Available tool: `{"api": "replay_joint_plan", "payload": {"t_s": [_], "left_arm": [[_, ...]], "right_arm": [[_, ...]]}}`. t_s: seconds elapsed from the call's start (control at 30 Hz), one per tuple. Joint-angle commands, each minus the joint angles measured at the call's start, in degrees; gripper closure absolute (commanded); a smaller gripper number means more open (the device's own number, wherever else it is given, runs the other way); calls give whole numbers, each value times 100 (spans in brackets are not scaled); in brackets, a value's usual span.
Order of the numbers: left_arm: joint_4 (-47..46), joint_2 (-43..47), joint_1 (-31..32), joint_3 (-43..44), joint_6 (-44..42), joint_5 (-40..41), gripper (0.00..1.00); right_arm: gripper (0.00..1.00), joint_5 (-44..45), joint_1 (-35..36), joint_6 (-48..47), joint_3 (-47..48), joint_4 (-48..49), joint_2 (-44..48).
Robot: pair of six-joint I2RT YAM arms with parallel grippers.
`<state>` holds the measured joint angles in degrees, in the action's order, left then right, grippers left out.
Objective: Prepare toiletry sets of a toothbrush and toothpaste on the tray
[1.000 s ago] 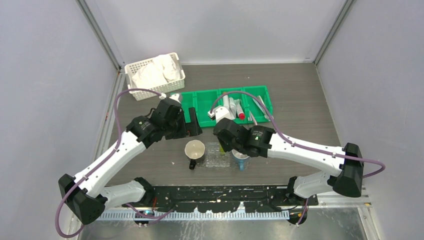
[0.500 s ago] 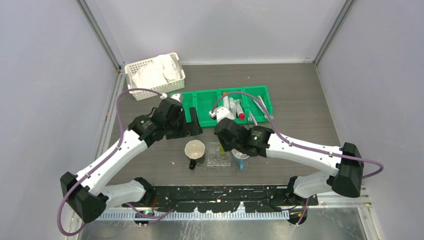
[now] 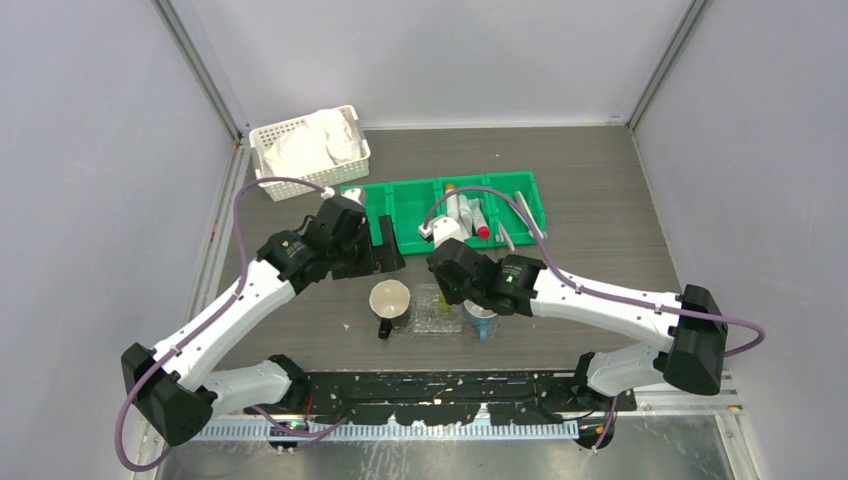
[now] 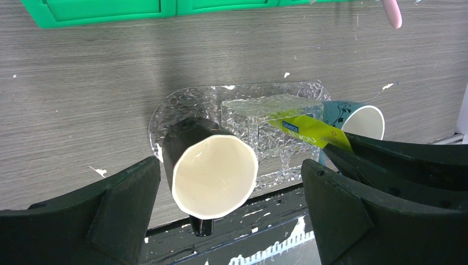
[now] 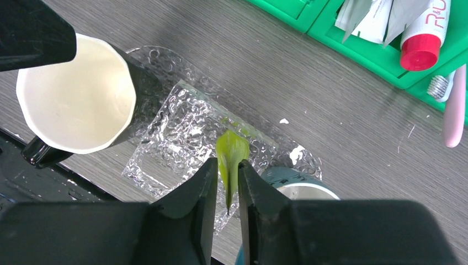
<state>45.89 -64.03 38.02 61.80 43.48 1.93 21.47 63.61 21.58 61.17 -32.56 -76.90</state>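
Observation:
The clear tray (image 5: 182,127) lies on the table between a black mug (image 5: 74,102) and a teal mug (image 5: 298,185). My right gripper (image 5: 227,168) is opening to release the yellow-green toothpaste tube (image 5: 230,152) just above the tray's middle. The tube also shows in the left wrist view (image 4: 309,131), tip toward the tray (image 4: 182,102). My left gripper (image 4: 232,165) is open and empty, hovering above the black mug (image 4: 212,176). A pink toothbrush (image 5: 455,110) and a white tube with a red cap (image 5: 425,38) lie in the green bin (image 5: 331,33).
The green four-compartment bin (image 3: 415,205) stands behind the tray (image 3: 432,310). A white lattice basket (image 3: 308,150) with cloths is at the back left. The black mug (image 3: 389,298) and teal mug (image 3: 481,315) flank the tray closely. Walls enclose the table.
My right gripper has shifted slightly over the tray with the tube between its opening fingers. The left arm has barely moved.

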Motion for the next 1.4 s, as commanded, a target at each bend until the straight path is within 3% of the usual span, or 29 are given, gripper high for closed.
{"api": "replay_joint_plan", "payload": {"t_s": [0.0, 0.3, 0.43, 0.57, 0.77, 0.93, 1.37], "left_arm": [[-175, 22, -40, 47, -13, 1, 0], [-149, 42, -33, 86, -15, 32, 0], [-96, 74, -40, 78, -24, 53, 0], [-49, 131, -57, 101, -41, 70, 0], [83, 251, -84, 140, -72, 120, 0], [139, 359, -81, 95, -94, 132, 0], [77, 488, -229, -239, -189, 42, 0]], "right_arm": [[67, 8, -20, 75, 87, 120, 121], [64, 37, -19, 8, 650, -282, 522], [61, 544, -58, -160, 1097, -346, 787], [61, 506, -821, -240, 1354, -320, 679], [69, 201, -1736, -407, 857, 451, -35], [73, 429, -1769, -650, 550, 1164, -638], [68, 518, -1765, -981, -254, 2856, -1022]]}}
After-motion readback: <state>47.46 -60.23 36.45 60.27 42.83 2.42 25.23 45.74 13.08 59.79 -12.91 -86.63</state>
